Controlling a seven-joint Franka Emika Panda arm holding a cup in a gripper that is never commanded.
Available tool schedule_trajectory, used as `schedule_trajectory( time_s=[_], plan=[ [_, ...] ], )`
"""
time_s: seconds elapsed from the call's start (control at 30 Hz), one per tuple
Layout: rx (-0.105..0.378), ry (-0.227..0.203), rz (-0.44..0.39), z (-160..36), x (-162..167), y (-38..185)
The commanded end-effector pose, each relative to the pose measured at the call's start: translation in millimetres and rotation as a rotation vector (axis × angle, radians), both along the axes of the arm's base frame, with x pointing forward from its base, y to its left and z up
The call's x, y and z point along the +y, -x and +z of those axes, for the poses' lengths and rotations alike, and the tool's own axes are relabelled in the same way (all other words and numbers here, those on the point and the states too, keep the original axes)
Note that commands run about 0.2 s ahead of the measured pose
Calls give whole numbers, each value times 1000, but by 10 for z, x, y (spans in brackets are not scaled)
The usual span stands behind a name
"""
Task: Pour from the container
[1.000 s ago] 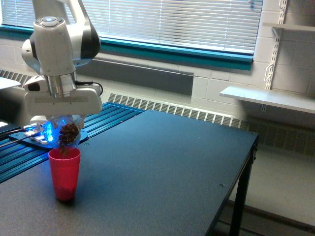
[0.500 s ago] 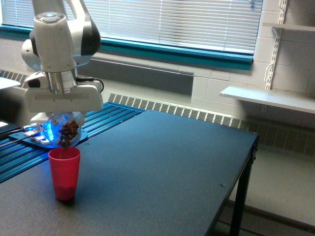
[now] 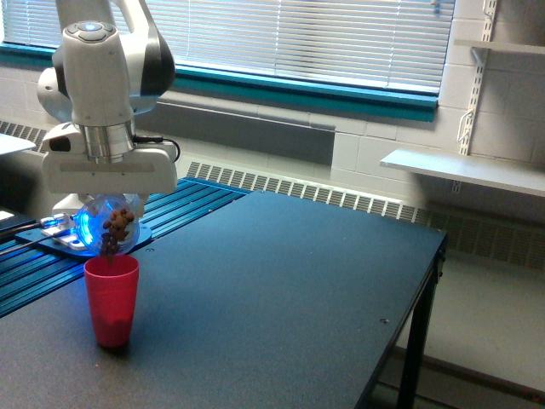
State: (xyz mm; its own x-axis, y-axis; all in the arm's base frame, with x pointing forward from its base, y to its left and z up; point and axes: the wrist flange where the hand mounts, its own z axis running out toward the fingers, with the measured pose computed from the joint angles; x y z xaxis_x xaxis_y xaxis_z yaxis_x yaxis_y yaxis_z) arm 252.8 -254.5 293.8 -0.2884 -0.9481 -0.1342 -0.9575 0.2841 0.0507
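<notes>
The clear rounded container (image 3: 109, 223) hangs tipped just above the red cup (image 3: 111, 300), with brown bits showing through it and spilling at its lower lip toward the cup's mouth. My gripper (image 3: 108, 204) is shut on the container, under the white hand block; its fingers are mostly hidden behind the container. The red cup stands upright on the dark table (image 3: 255, 290) at the exterior view's left.
A blue-lit rail and base (image 3: 51, 243) run along the table's left side behind the cup. The table's right edge (image 3: 430, 281) drops off to the floor. A white shelf (image 3: 464, 170) and window blinds sit at the back.
The arm has shifted slightly up and to the right. The brown bits inside the container have thinned and slid toward its lower lip, falling into the red cup.
</notes>
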Motion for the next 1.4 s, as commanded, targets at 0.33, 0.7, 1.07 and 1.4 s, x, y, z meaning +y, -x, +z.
schedule_trajectory(
  time_s=[0.33,0.7,1.07,1.4],
  plan=[
    [46,15,23,45,-23,-80],
    [84,23,57,33,-12,-132],
    [94,27,76,48,-3,-203],
    [130,18,77,20,7,-206]
  ],
)
